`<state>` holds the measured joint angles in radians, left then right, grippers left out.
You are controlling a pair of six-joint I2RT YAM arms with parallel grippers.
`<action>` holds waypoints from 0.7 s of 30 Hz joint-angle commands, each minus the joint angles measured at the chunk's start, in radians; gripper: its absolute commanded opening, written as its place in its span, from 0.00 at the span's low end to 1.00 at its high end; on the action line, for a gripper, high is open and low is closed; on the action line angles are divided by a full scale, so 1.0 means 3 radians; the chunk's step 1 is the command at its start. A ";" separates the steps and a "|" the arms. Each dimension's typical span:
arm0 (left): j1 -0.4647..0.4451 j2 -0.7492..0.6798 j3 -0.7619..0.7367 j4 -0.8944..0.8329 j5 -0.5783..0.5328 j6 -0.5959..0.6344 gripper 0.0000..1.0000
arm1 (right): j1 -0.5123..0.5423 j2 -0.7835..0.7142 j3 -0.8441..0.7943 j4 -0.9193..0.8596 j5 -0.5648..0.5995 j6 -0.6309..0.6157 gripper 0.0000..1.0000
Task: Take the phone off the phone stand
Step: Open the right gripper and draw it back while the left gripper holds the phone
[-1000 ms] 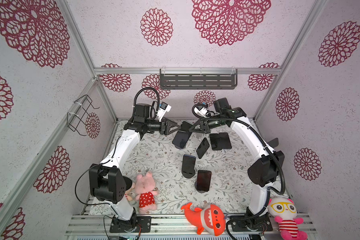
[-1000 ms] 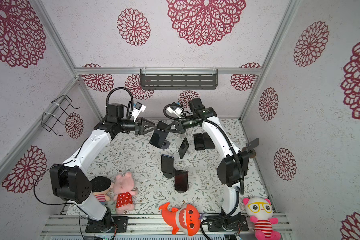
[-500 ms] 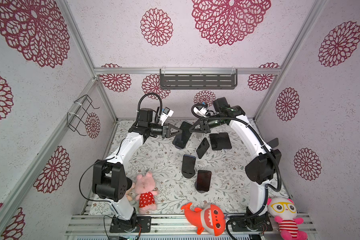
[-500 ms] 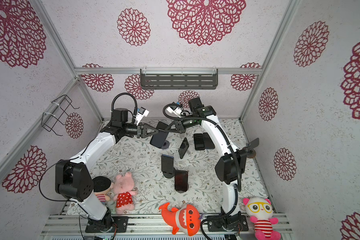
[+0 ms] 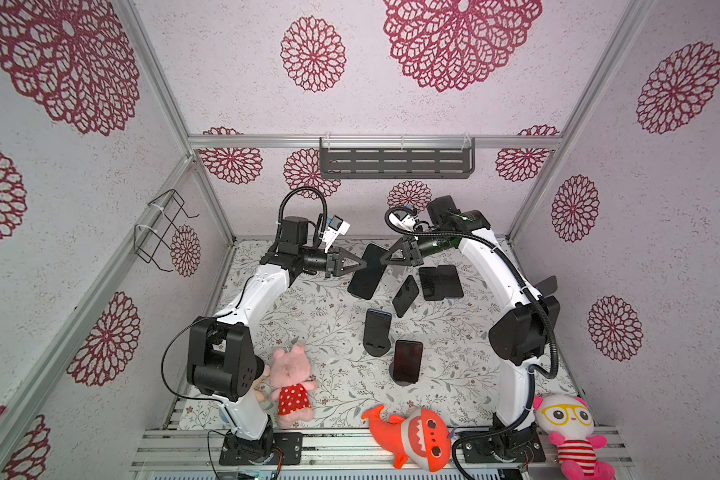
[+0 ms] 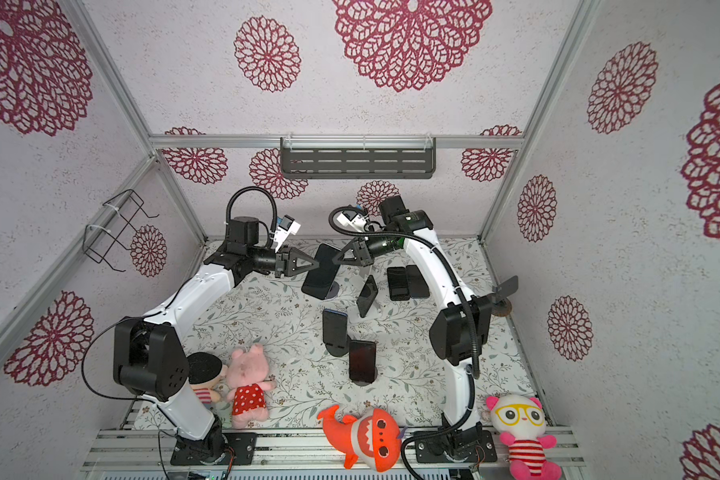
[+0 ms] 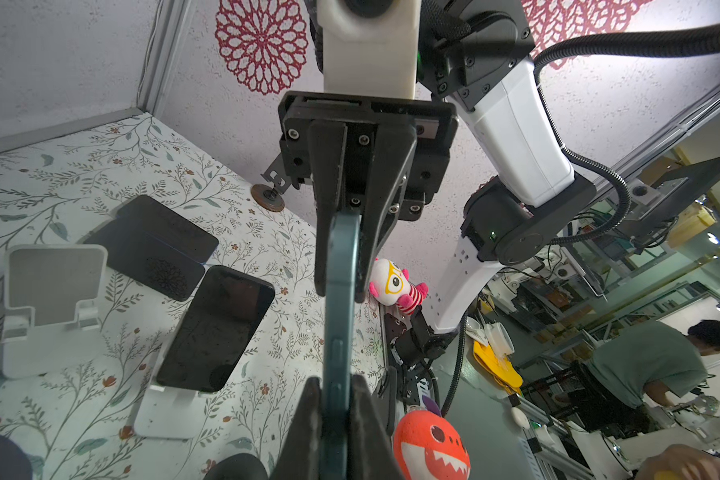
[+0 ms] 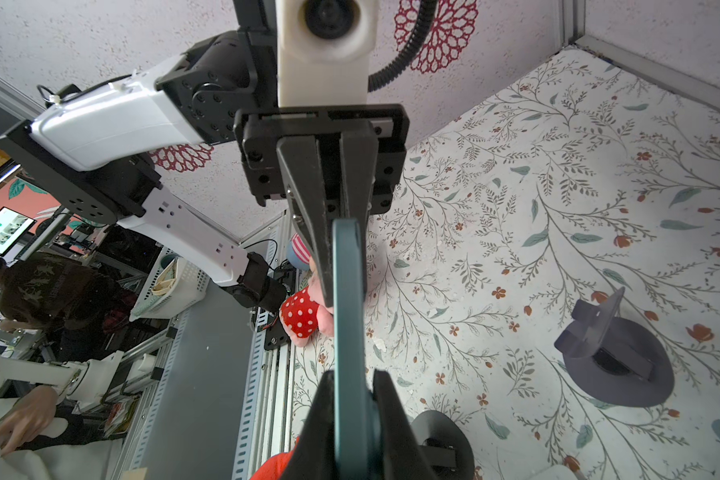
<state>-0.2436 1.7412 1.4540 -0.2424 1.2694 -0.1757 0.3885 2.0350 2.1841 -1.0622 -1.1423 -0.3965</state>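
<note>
Hanging in the air over the tabletop (image 5: 308,316), near the middle of its far edge, the phone (image 5: 368,276) touches no stand, so the core of the task looks done. The left tool (image 5: 364,266) is pressed together on one long edge of the phone; the left wrist view shows the teal rim squeezed between its two fingers. The right tool (image 5: 385,259) meets the opposite edge, its jaws flanking the rim closely, but whether they press on it or stand slightly clear I cannot tell. An empty dark phone stand (image 8: 612,361) sits on the tabletop close by, probably the one the phone came off. What seems left is to settle the phone in a single tool and lay it flat, perhaps beside the two phones (image 5: 439,282) lying toward the far right corner. Three other phones (image 5: 377,332) lean in stands nearer the middle, and an empty white stand (image 7: 53,299) sits near them; whether those count for this task is unclear.
</note>
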 commanded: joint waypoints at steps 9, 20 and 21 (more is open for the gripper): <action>0.0011 -0.0091 -0.0373 0.1477 -0.0490 -0.1276 0.00 | -0.0195 -0.0184 -0.0081 0.0766 0.0433 0.0872 0.60; 0.0115 -0.0589 -0.0619 0.1397 -0.1581 -0.1519 0.00 | -0.0129 -0.1033 -0.1313 0.1894 0.2238 0.2192 0.83; 0.0116 -0.0641 -0.0644 0.1357 -0.1674 -0.1518 0.00 | -0.0102 -0.1123 -0.1398 0.1951 0.2367 0.2262 0.82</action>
<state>-0.2131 1.6241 1.2598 0.1345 0.8700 -0.5964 0.3340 1.8122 1.8008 -0.6083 -0.6151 0.1410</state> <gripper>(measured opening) 0.108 0.824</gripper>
